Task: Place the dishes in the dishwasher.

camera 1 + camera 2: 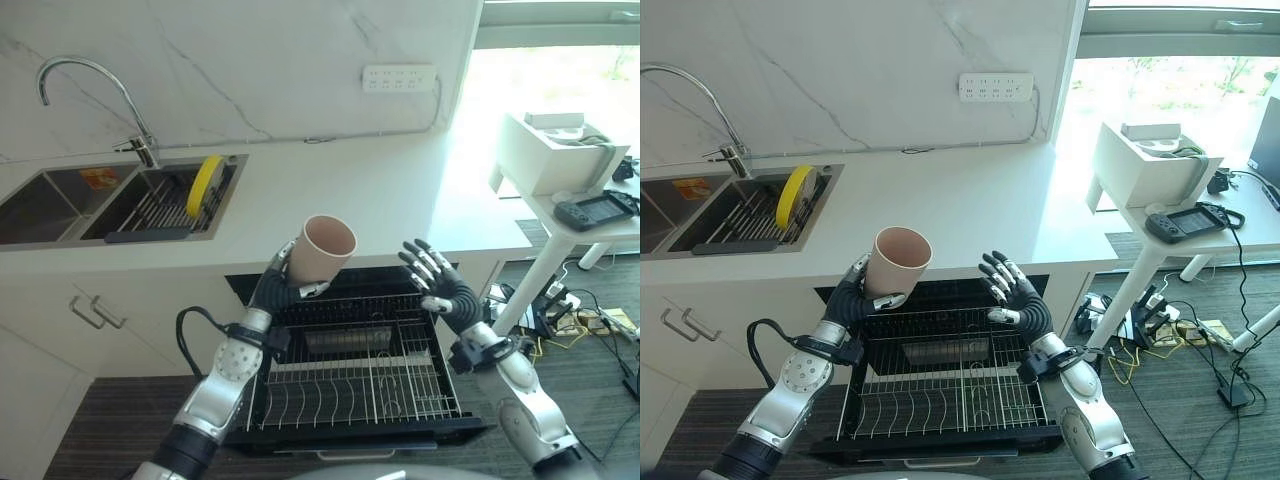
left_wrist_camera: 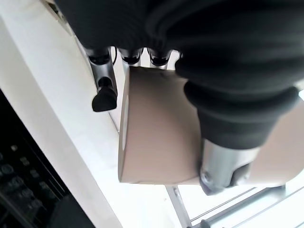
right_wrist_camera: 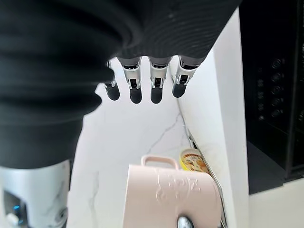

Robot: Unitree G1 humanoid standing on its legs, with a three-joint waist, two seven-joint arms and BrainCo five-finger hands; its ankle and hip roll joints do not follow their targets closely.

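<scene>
My left hand [image 1: 275, 285] is shut on a pale pink cup [image 1: 326, 250], held tilted with its mouth up just in front of the counter edge, above the pulled-out dishwasher rack [image 1: 350, 385]. In the left wrist view the thumb [image 2: 223, 161] and the fingers [image 2: 104, 90] curl round the cup [image 2: 156, 133]. To the cup's right my right hand [image 1: 440, 285] hovers over the rack, open with fingers [image 3: 135, 85] spread and holding nothing. A yellow plate [image 1: 205, 183] stands on edge in the sink's drying rack at the left.
The double sink [image 1: 60, 205] with its faucet [image 1: 90, 80] lies at the far left of the white counter [image 1: 400, 200]. A white side table [image 1: 590, 225] with a white box [image 1: 555, 150] and a controller [image 1: 595, 208] stands at the right.
</scene>
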